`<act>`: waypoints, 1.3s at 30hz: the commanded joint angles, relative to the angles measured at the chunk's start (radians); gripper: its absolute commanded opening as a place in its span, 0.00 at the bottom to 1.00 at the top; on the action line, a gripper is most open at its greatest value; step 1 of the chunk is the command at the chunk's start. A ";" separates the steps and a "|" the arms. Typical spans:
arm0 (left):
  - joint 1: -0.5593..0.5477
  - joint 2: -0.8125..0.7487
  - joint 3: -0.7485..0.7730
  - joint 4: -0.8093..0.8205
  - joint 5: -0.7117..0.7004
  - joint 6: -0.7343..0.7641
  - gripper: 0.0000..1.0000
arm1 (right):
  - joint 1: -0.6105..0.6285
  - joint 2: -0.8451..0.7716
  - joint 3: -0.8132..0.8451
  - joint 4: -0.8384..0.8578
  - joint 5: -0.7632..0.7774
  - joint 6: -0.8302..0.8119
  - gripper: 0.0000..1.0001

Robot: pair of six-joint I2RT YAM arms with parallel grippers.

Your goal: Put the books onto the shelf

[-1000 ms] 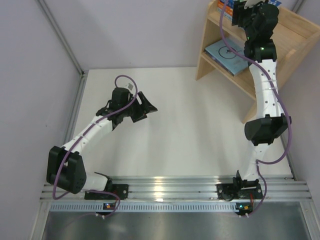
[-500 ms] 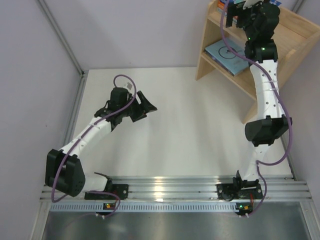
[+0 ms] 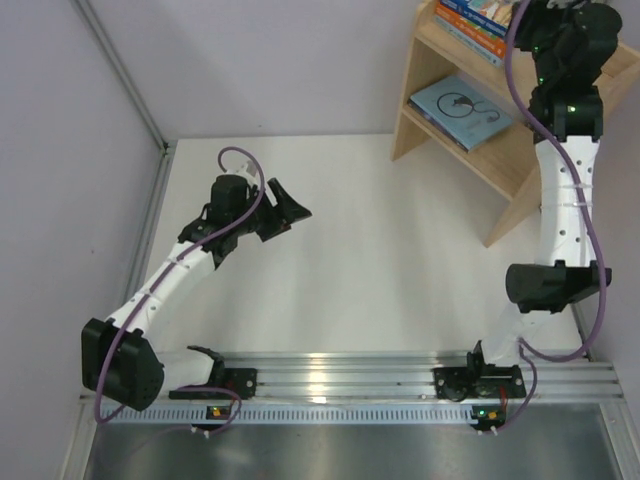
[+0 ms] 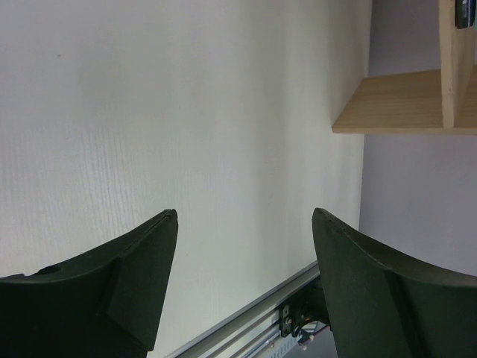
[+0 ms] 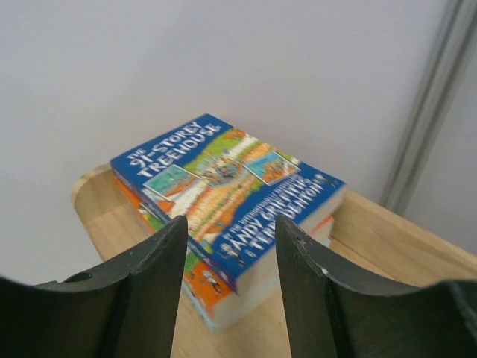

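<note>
The wooden shelf [image 3: 505, 155] stands at the far right. On its upper tier lies a stack of books [image 3: 478, 20], a blue illustrated cover [image 5: 223, 183] on top and an orange one [image 5: 200, 277] beneath. A light-blue book [image 3: 460, 108] rests flat on the lower tier. My right gripper [image 5: 231, 221] hovers open just short of the stack, with nothing between its fingers. My left gripper [image 3: 285, 205] hangs open over the white table, holding nothing.
The shelf's slanted side panel [image 4: 395, 104] shows at the upper right of the left wrist view. Grey walls close in the table on the left and behind. An aluminium rail [image 3: 330, 372] runs along the near edge. The right arm [image 3: 565, 200] rises beside the shelf.
The right gripper has let go of the top blue book and drawn back to the right, away from the stack. The left arm has shifted slightly up and left.
</note>
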 commanded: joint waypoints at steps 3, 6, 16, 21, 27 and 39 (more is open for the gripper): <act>-0.003 -0.025 -0.005 0.016 -0.002 0.002 0.77 | -0.142 -0.068 -0.067 -0.034 -0.056 0.284 0.46; -0.003 -0.027 -0.008 0.016 -0.007 0.003 0.77 | -0.166 -0.059 -0.064 -0.032 -0.086 0.315 0.45; -0.003 -0.019 -0.011 0.024 -0.004 0.003 0.77 | -0.168 -0.033 -0.079 -0.041 -0.094 0.377 0.35; -0.003 -0.017 -0.011 0.024 -0.004 0.005 0.77 | -0.168 -0.025 -0.084 -0.040 -0.101 0.398 0.33; -0.003 -0.014 -0.013 0.027 0.000 0.002 0.77 | -0.168 -0.013 -0.082 -0.038 -0.133 0.420 0.27; -0.003 -0.022 -0.014 0.021 -0.011 0.006 0.77 | -0.168 0.015 -0.078 -0.032 -0.206 0.495 0.23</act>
